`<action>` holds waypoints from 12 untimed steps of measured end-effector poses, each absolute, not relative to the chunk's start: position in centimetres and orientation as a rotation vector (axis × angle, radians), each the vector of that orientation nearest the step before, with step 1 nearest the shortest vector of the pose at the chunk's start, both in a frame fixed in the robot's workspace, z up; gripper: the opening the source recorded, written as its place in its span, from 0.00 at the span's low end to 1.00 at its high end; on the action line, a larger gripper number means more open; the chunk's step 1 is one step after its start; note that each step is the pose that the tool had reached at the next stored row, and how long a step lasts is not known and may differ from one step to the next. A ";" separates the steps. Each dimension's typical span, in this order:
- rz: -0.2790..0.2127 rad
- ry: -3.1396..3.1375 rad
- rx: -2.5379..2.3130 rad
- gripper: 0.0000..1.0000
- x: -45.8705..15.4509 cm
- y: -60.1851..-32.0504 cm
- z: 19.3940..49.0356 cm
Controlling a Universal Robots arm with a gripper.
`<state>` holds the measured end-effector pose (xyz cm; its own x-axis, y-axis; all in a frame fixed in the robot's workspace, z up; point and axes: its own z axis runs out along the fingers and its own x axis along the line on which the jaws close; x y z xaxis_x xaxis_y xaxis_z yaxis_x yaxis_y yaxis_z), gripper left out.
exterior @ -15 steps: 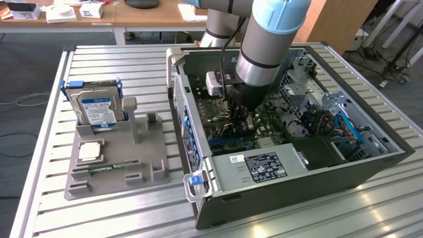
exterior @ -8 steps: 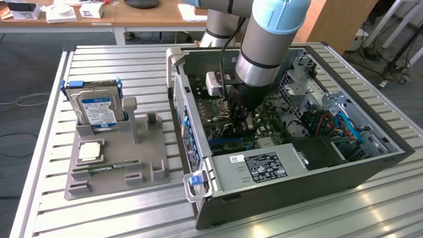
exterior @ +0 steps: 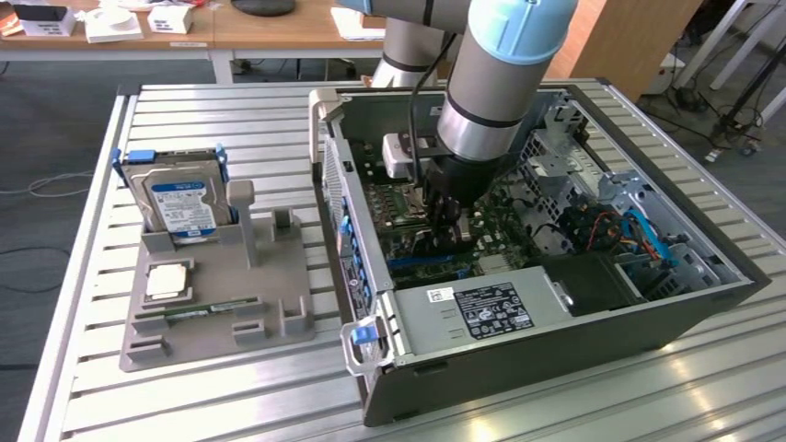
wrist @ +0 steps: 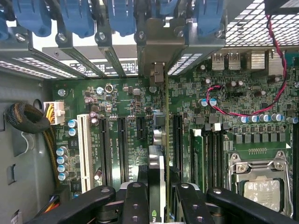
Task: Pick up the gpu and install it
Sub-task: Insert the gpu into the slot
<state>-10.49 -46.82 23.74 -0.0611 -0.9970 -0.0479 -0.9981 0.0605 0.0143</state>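
Observation:
My gripper (exterior: 450,214) reaches down into the open computer case (exterior: 577,364), over the green motherboard (wrist: 117,100). It is shut on the gpu (wrist: 157,161), a thin dark card seen edge-on between the black fingers (wrist: 135,205) in the wrist view. The card stands upright, in line with a black expansion slot (wrist: 177,140). Its silver bracket (wrist: 156,46) is up against the case's rear slot openings, under the blue retainer clips (wrist: 122,16). In the exterior view the gpu (exterior: 433,241) shows as a dark piece below the gripper, close to the board.
A silver hard drive with blue rails (exterior: 184,198) stands in a grey holder (exterior: 215,304) at the exterior view's left, with a green memory stick (exterior: 202,311) lying in it. The case holds the power supply (exterior: 485,313), the CPU socket (wrist: 259,186), a white slot (wrist: 84,144) and cable bundles (wrist: 28,119).

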 end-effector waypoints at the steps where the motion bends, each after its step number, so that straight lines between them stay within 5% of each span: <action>1: 0.067 2.269 -2.135 0.27 -10.5 -46.8 23.8; 12: 0.066 2.271 -2.137 0.27 -10.5 -46.8 23.8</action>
